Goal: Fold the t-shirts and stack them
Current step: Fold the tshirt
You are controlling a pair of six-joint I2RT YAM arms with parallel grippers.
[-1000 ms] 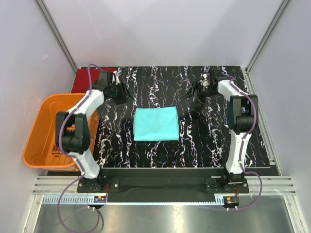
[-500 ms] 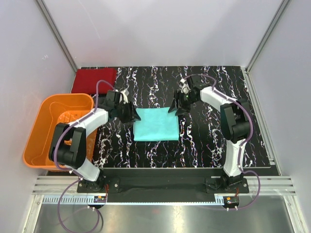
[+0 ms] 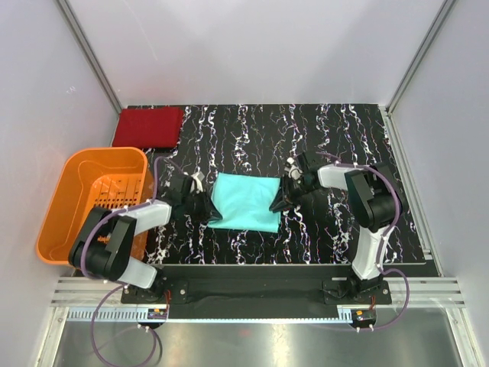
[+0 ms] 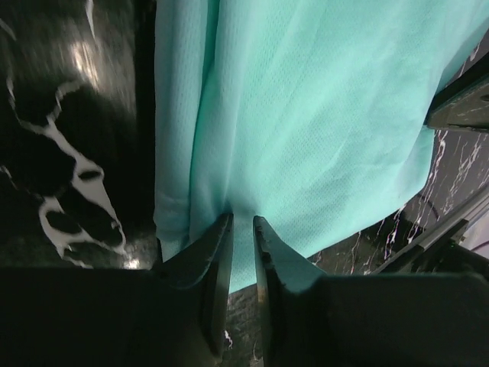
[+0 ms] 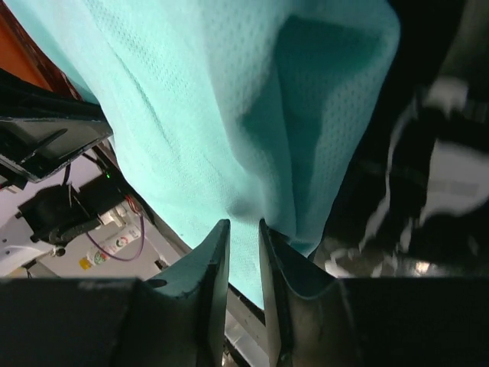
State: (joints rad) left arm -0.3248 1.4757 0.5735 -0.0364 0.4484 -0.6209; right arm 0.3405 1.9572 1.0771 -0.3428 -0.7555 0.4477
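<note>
Now both end effectors (image 4: 243, 219) (image 5: 244, 223) slide over teal t-shirt (image 3: 246, 197).

Remote log, top view: I note an orange plastic slatted basket (image 3: 59, 205) at the left, just beside the black tabletop (image 3: 321, 130) with white marble veining (whether they touch, I cannot tell). Pale grey enclosure walls (image 3: 252, 46) stand on three sides. Aluminium rails (image 3: 252, 294) run along the near edge, with a brushed metal sheet (image 3: 252, 340) nearer still.
</note>
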